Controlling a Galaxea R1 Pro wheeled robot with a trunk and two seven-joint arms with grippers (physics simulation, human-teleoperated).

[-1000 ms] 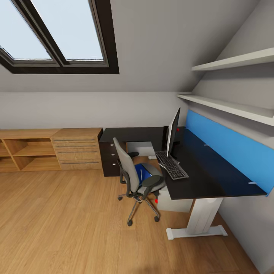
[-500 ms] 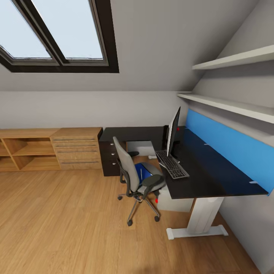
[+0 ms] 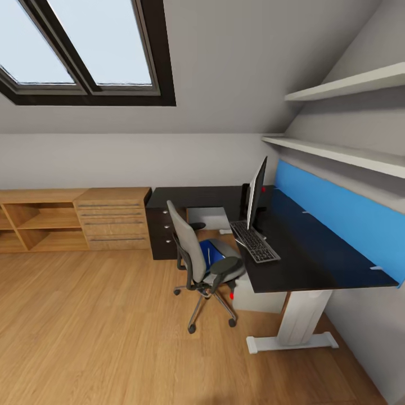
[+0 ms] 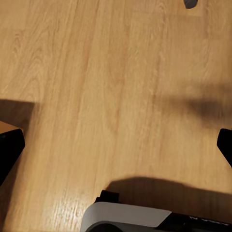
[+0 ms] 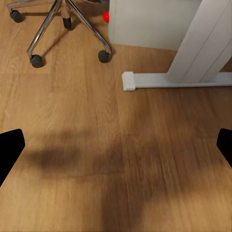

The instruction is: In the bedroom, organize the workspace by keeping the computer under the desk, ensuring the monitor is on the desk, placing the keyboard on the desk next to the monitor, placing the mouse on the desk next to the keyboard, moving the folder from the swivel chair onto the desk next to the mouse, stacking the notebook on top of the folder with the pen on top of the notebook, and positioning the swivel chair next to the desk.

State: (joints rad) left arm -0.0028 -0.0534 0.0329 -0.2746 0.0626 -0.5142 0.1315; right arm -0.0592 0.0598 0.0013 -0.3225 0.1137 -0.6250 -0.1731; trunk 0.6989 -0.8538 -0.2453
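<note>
While folder (image 3: 211, 251) lies on swivel chair (image 3: 198, 260), keyboard (image 3: 254, 242) on desk (image 3: 304, 253).

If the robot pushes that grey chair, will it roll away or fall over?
The swivel chair would probably roll easily: its chrome base rides on small castors, and the wooden floor looks smooth. It seems unlikely to tip, since the legs spread wide. The seat may spin instead of moving straight, and the blue folder on it could slide.

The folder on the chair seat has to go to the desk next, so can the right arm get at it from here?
Probably not yet: the folder lies across open floor, tucked between the swivel chair backrest and the desk.
</note>
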